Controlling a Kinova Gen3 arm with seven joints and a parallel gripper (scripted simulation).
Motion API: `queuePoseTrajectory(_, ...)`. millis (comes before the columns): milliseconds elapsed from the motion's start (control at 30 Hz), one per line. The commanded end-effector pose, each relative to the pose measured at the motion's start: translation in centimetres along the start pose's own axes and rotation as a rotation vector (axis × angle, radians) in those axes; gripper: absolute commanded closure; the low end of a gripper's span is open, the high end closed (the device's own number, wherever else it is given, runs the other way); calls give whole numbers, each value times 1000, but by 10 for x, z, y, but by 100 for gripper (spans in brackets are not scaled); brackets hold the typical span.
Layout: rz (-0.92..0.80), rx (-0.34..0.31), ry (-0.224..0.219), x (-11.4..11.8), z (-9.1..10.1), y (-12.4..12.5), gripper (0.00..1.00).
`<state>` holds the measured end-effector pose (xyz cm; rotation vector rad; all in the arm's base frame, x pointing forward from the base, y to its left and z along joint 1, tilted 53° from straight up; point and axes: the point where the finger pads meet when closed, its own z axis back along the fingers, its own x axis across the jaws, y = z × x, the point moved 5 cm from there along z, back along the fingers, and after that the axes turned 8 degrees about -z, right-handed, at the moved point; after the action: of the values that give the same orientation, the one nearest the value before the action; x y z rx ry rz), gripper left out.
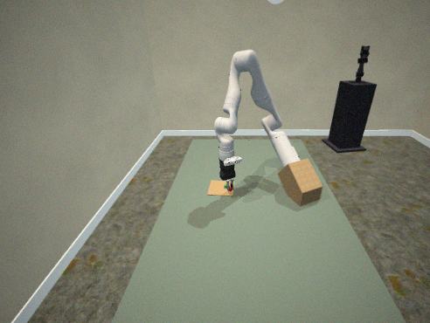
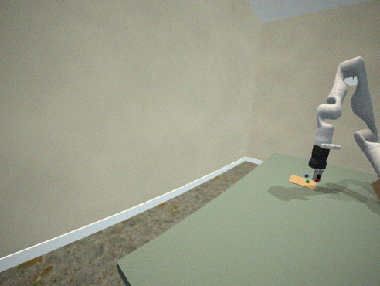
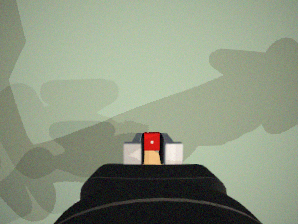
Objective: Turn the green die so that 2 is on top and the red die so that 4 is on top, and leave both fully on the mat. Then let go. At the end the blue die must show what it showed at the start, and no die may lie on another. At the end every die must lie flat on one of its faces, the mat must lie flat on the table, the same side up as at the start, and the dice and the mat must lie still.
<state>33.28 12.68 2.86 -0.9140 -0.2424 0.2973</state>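
The robot's arm [image 1: 244,61] [image 2: 352,66] was white and smooth, with round, fat bends like elbows. Thin dark lines ran around the white part just above the tool [image 1: 230,185] [image 2: 317,177] [image 3: 152,145]. Nearest the tool, the arm had a chunky black part [image 1: 227,169] [image 2: 319,156] [image 3: 155,192]. A small white piece [image 1: 232,161] [image 2: 330,147] stuck out sideways above the tool. The tool had two grey fingers with pale, square-looking blocks [image 3: 174,153] and darker bits beside them.
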Motion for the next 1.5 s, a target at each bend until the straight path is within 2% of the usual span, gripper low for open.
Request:
queuePoseTrajectory(0, 2, 22, -25, 5, 20, 5, 66)
queuePoseTrajectory(300, 2, 22, -25, 5, 47, 5, 66)
queuePoseTrajectory(900, 27, 22, -25, 5, 49, 5, 66)
queuePoseTrajectory(1167, 158, 18, -23, 10, 47, 9, 66)
queuePoseTrajectory(1467, 521, 13, -22, 28, 44, 18, 66)
